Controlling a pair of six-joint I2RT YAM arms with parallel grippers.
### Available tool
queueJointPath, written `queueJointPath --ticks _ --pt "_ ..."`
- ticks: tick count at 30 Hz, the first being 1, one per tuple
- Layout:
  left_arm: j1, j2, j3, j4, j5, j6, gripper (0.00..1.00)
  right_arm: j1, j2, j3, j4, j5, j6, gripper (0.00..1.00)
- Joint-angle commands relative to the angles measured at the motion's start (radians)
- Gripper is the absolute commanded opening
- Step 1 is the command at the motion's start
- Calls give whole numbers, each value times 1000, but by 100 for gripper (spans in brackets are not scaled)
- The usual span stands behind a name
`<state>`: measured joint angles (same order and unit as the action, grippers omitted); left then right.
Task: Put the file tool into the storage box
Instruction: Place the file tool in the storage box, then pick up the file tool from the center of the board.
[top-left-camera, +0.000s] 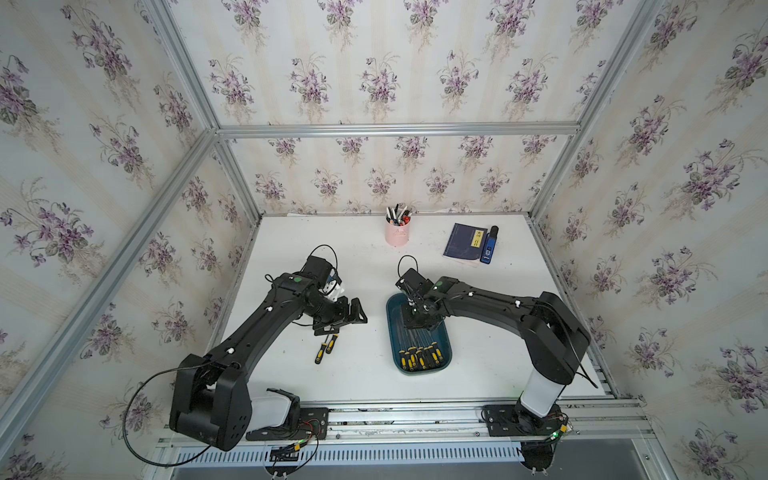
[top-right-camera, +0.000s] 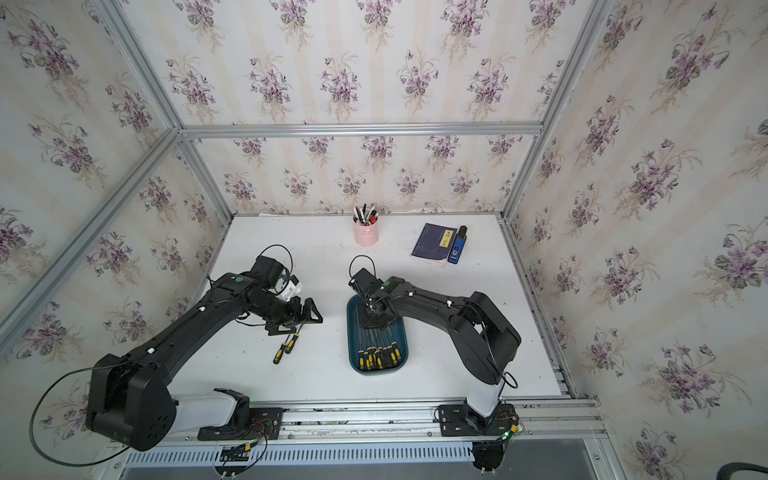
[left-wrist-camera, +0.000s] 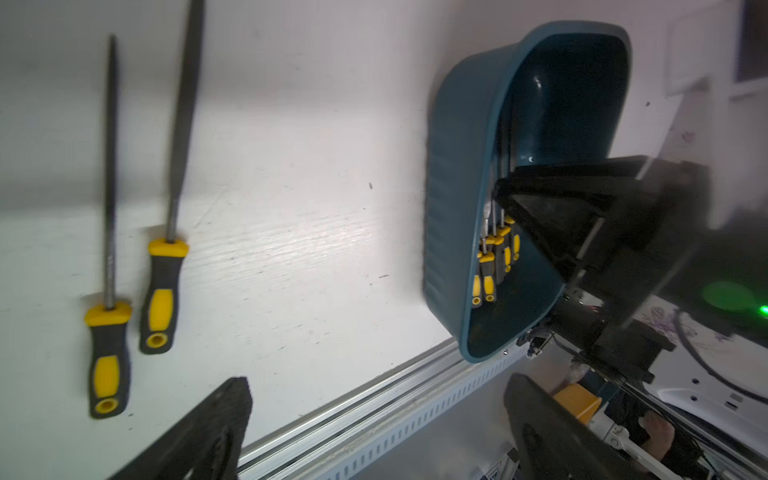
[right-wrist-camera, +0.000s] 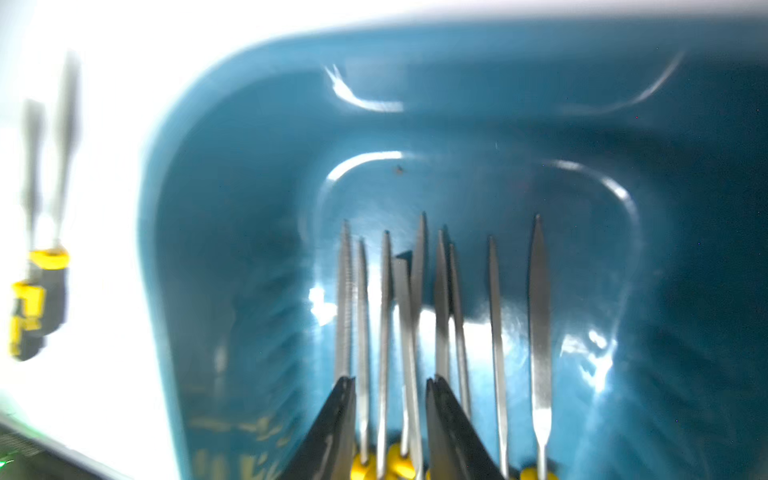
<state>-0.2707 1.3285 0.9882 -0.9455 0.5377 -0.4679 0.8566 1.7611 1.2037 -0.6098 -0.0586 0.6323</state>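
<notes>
Two file tools (top-left-camera: 326, 347) with yellow-and-black handles lie side by side on the white table, in the left wrist view too (left-wrist-camera: 110, 291). My left gripper (top-left-camera: 345, 322) hovers just behind them, jaws wide open and empty (left-wrist-camera: 376, 386). The storage box (top-left-camera: 390, 328), a dark teal tray, stands to their right and holds several files (top-left-camera: 419, 357) with handles toward the front. My right gripper (top-left-camera: 419, 326) hangs inside the box over the file blades. Its jaws (right-wrist-camera: 390, 380) stand apart, gripping nothing, with blades (right-wrist-camera: 494, 311) lying on the box floor beneath them.
At the back of the table stand a pink pen cup (top-left-camera: 397, 232), a dark blue notebook (top-left-camera: 463, 245) and a blue device (top-left-camera: 489, 247) beside it. An aluminium rail (top-left-camera: 415, 409) runs along the front edge. Wallpapered walls close three sides.
</notes>
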Motion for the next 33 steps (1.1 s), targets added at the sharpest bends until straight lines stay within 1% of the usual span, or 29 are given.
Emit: queueJointPath --ticks 1,3,5,7,9,11,13,14,19,22,23,24,27,30,33 --pt "14 21 21 -149 -228 -22 100 0 -31 28 -60 48 4 35" --pt "16 55 25 -206 -330 -23 99 -1 -54 44 -76 58 5 35" --pt "17 79 10 -213 -387 -14 97 -1 -77 54 -82 64 7 35" --pt "17 106 -9 -206 -420 -13 91 0 -90 62 -83 65 6 35" --pt "16 137 -7 -200 -416 -19 89 1 -99 67 -82 68 6 35" --pt "15 169 -19 -194 -438 -28 82 0 -101 68 -82 65 7 34" --pt "16 198 -20 -189 -444 -37 77 -1 -100 70 -85 65 9 33" --pt "14 202 -29 -178 -447 -43 77 0 -103 68 -86 65 9 33" --pt "5 223 -52 -156 -441 -54 62 0 -111 64 -91 65 12 32" --pt "1 237 -63 -143 -432 -61 56 0 -110 65 -91 66 13 32" --pt "1 244 -67 -137 -431 -63 51 0 -110 62 -92 66 12 32" --pt "1 251 -70 -134 -430 -66 49 -1 -109 63 -91 66 12 32" --pt "1 263 -77 -120 -430 -71 48 0 -104 62 -92 65 11 32" --pt "1 274 -81 -115 -435 -73 42 -1 -103 62 -94 66 10 32" --pt "2 295 -89 -101 -438 -73 42 -1 -98 60 -93 65 9 31"
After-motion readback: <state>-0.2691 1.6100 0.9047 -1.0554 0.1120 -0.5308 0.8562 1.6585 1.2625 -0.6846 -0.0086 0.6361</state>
